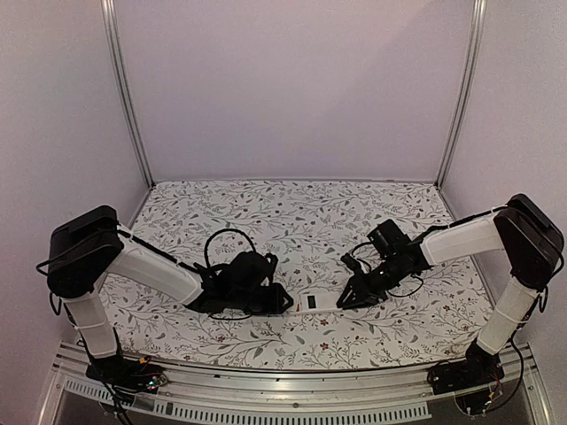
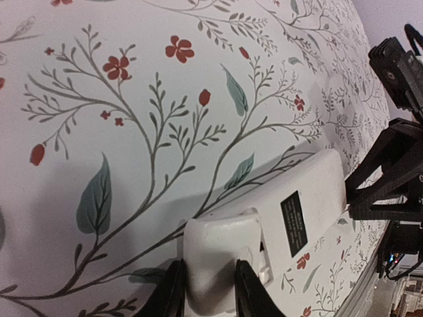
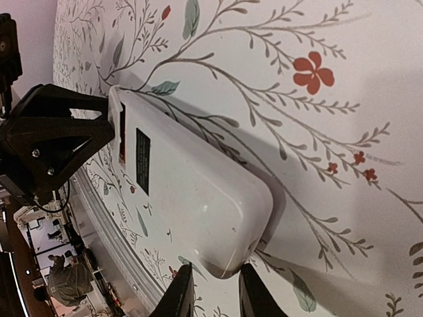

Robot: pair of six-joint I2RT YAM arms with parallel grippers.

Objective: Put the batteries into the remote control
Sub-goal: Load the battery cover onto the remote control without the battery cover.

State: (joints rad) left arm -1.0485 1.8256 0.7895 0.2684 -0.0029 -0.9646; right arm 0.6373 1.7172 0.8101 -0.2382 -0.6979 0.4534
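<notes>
**Remote held back-up between both arms; a battery partly in sight, loading unconfirmed**

The remote control [image 1: 319, 302] lies low in the centre of the top view, on or just above the patterned table [image 1: 266, 212], with its plain white back upward. The back carries a dark rectangle [image 2: 294, 223]. A thin red strip shows along one edge in the right wrist view.

At the bottom of the left wrist view, a rounded white section [image 2: 221, 241] with a seam and a notch covers that end. You cannot tell whether it is a fitted cover or part of the body.

The left gripper [image 2: 209, 277] is clamped across that end, with both fingers pressed against the remote's sides. The right gripper [image 3: 217, 277] meets the opposite end, its fingers narrowly parted. The remote's corner sits at their tips, and whether they pinch it cannot be told.

A battery shows as the red strip. In my judgement, you should treat insertion as unverified: whether all the batteries are fully in cannot be seen.
</notes>
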